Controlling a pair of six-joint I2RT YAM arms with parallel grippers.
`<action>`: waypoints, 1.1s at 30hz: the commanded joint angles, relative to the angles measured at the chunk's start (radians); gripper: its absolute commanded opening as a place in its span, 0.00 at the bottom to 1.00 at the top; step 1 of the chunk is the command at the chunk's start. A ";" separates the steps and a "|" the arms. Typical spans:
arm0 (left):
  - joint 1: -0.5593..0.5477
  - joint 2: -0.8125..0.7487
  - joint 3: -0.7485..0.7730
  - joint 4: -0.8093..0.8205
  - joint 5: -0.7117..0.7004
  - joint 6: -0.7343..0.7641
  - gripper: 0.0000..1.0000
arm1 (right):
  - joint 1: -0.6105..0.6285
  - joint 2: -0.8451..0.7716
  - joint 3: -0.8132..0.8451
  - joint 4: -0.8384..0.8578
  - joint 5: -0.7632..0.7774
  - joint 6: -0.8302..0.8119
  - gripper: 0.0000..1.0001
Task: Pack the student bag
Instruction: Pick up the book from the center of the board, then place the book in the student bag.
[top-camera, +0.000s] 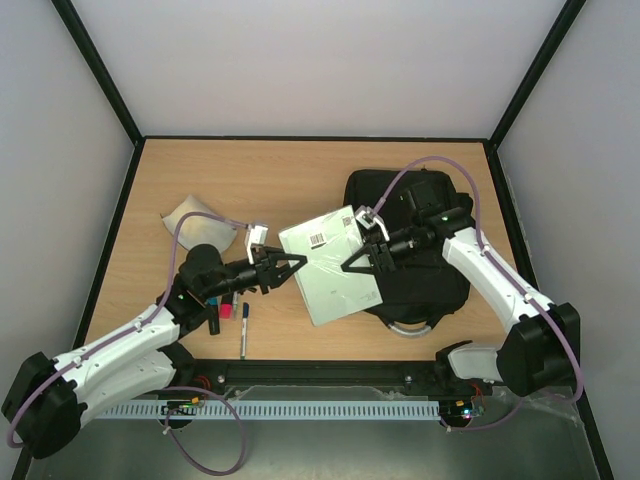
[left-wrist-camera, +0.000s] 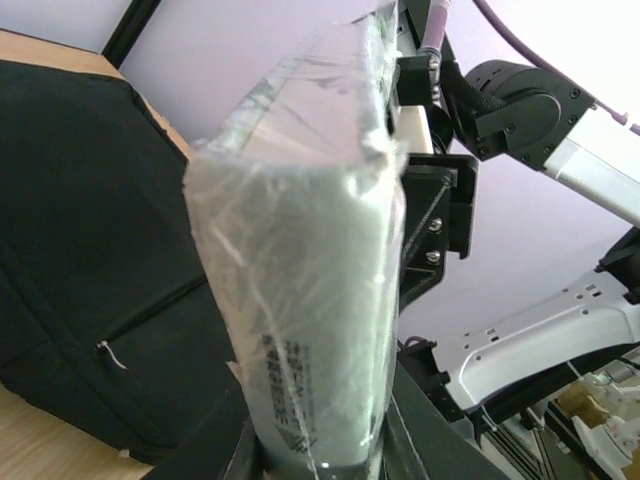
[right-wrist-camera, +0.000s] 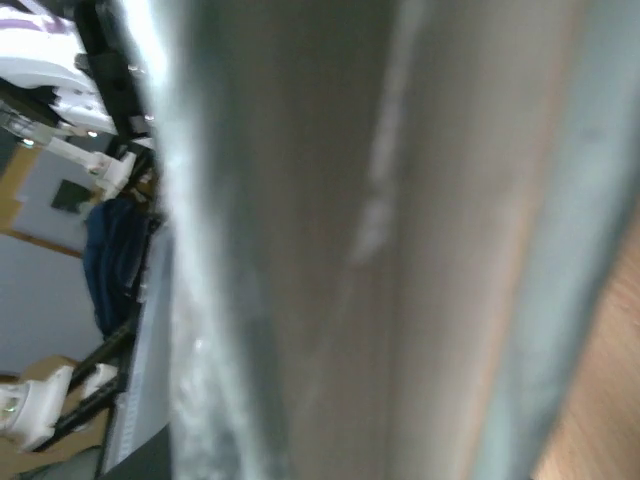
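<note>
While the student bag (top-camera: 425, 285) lies centre-right on the worktop (top-camera: 200, 170), left jaws and right jaws both clench a wrapped white book (top-camera: 325, 280). It overlaps the bag's left edge.

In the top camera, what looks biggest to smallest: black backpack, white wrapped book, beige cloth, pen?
1. black fabric backpack
2. white plastic-wrapped book, lifted nearer the camera
3. crumpled beige cloth
4. thin dark pen
</note>
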 joint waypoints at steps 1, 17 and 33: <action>0.038 -0.027 0.048 0.102 -0.093 0.002 0.02 | 0.008 0.003 -0.010 -0.060 -0.078 0.000 0.25; -0.017 0.132 0.178 -0.230 -0.315 0.180 0.85 | -0.268 -0.012 0.050 0.014 0.136 0.140 0.01; -0.537 0.788 0.703 -0.596 -0.605 0.817 0.78 | -0.547 -0.335 -0.096 0.263 0.800 0.274 0.01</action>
